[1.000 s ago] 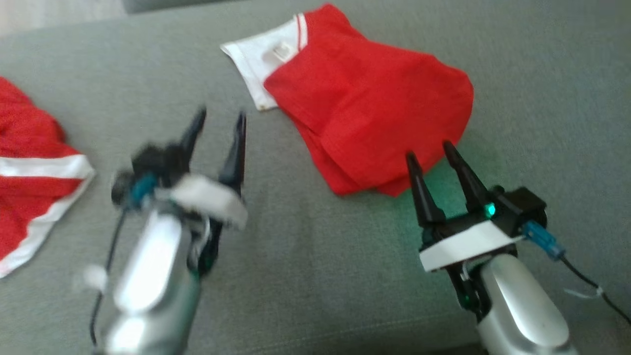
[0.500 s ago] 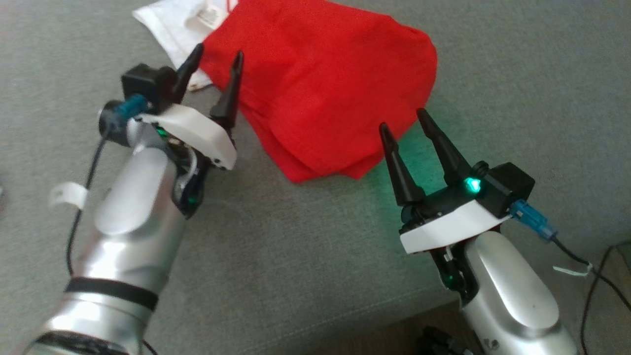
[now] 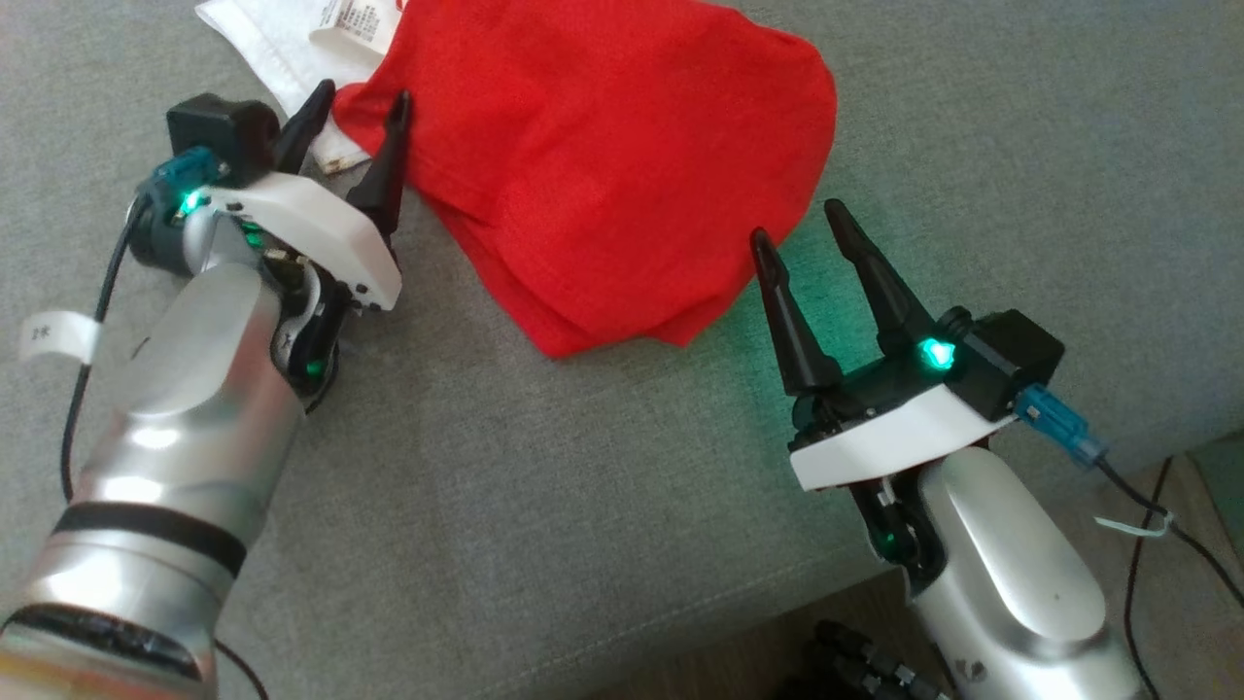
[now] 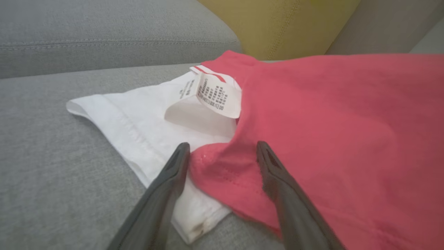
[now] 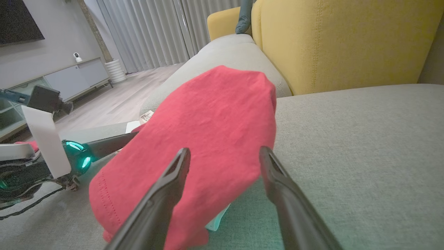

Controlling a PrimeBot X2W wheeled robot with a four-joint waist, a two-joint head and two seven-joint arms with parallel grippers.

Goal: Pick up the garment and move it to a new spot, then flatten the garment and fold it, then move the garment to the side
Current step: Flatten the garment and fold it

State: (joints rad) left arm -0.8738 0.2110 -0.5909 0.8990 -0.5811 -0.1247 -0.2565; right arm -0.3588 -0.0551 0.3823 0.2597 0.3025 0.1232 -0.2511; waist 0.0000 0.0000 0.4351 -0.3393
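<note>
Risks first, near to far.

Near the front edge of the sofa seat (image 3: pixel 544 486): right gripper (image 3: pixel 796 222) aimed at the near rounded edge of the red garment (image 3: pixel 622 165), tips just beside the cloth. Several layers stacked at that edge. Likely to pinch only the top layer and peel the fold open on lifting.

Further in: left gripper (image 3: pixel 361 93) straddling the red hem corner at its overlap with the white panel (image 4: pixel 114 114). Could catch red without white, or white alone, and drag the layers apart. Also possible: skewing the stack through an uneven lift of the two sides. Loose care label (image 4: pixel 216 95) just beyond the left tips, a snag hazard. Yellow cushion (image 5: pixel 347 41) at the back, well apart, no concern.

Jaws.
- Right: spread wide, nothing clamped, cloth edge just ahead. No contact as far as can be told.
- Left: also spread wide, red corner sitting between the two fingers, one finger over the white panel. Contact with the cloth probable, not certain. Nothing gripped.

Garment: resting on the seat between both grippers, toward the back, apparently folded already.
</note>
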